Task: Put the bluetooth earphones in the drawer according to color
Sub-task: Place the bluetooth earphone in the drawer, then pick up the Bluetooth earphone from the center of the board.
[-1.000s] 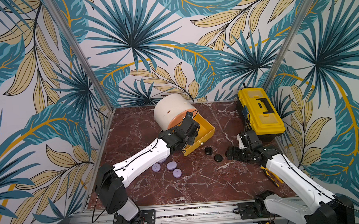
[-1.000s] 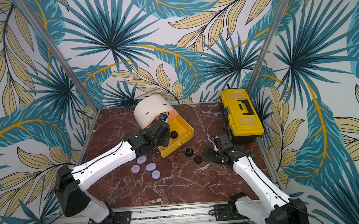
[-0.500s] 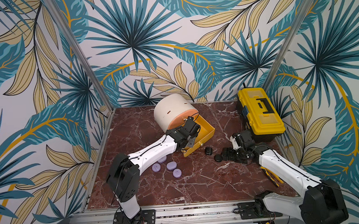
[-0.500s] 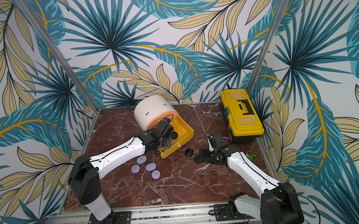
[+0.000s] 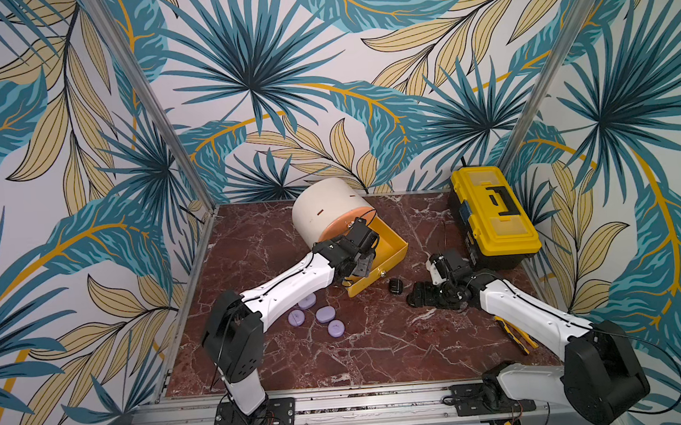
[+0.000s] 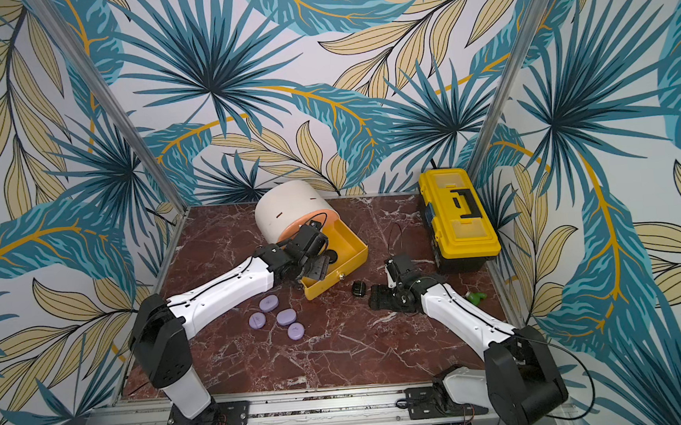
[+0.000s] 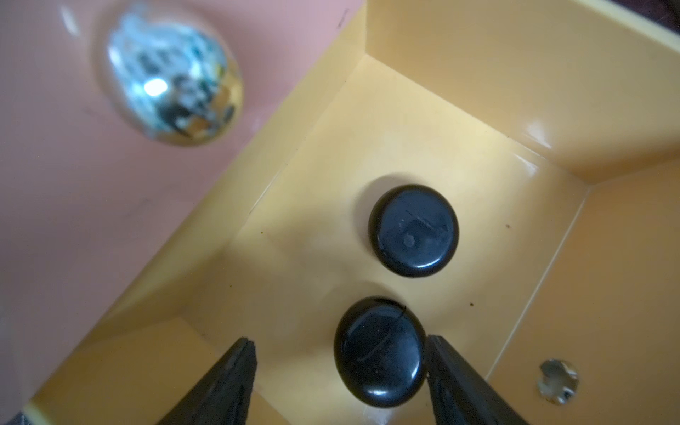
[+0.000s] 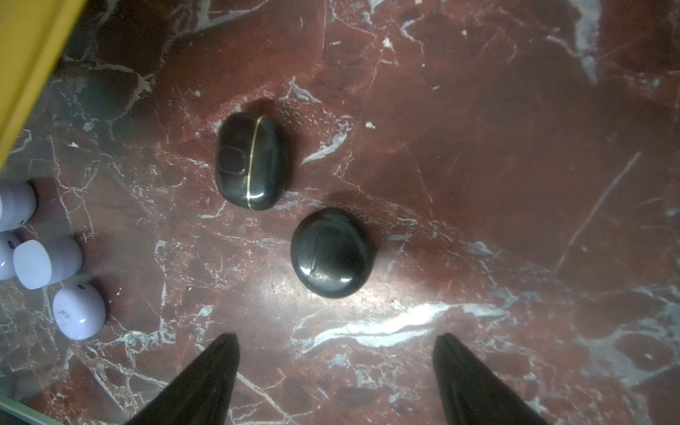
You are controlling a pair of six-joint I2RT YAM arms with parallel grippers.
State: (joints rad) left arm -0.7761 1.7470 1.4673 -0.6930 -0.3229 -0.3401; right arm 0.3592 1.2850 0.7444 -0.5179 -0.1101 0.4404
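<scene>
The cream drawer cabinet (image 5: 322,210) lies at the back with its yellow drawer (image 5: 390,251) pulled out. My left gripper (image 7: 338,340) hangs open inside that drawer. A black earphone case (image 7: 381,353) lies between its fingers against one of them, and a second black case (image 7: 414,230) rests farther in. My right gripper (image 8: 335,338) is open just above the marble floor. A round black case (image 8: 331,252) sits just ahead of its fingertips, with a squarish gold-lined black case (image 8: 252,162) beyond. Several lilac cases (image 5: 325,315) lie grouped under the left arm.
A yellow-and-black toolbox (image 5: 493,215) stands at the back right. Yellow-handled pliers (image 5: 517,336) lie by the right arm, and a green tool (image 6: 476,296) sits near the right wall. The closed peach drawer front (image 7: 55,184) with its metal knob (image 7: 173,81) is directly above the yellow drawer.
My left gripper has opened, letting go of the black case inside the yellow drawer. My right gripper has moved left toward the black cases on the floor and is now just short of the round one.
</scene>
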